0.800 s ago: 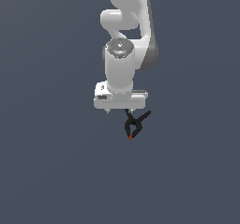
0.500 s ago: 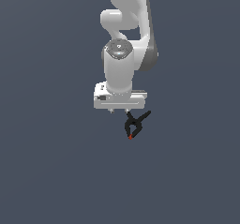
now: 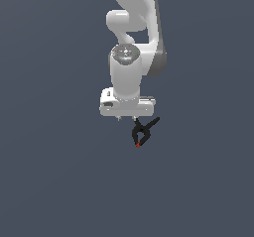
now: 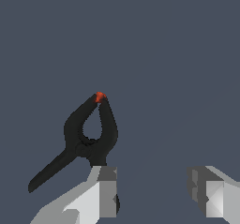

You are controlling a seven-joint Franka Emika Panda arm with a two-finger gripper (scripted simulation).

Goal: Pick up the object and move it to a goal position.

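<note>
Around the arm (image 3: 130,57), nothing but a plain dark blue-grey surface (image 3: 54,181), with no other item near the clamp (image 3: 142,131) and nothing blocking the way to it. Seen in the exterior view just below the white hand, toward that view's right: the small black spring clamp, one handle angled up and out, red-orange tip pointing down. Hard to judge there whether lying on the surface or lifted clear of it, since no shadow or edge gives height. Fingers hidden in that view behind the wide white hand body, apart from small stubs under it. Closer in the wrist view: clamp (image 4: 89,136) with looped black arms meeting at the red-orange tip, one long handle splayed out to the side, the second handle running behind one grey finger (image 4: 106,195) and cut off there. Gripper (image 4: 152,190) spread wide, a broad gap of bare background between the two fingers. Contact apparently limited to that one finger against the clamp's handle end; other finger well apart from it, touching nothing. Not closed on anything.
</note>
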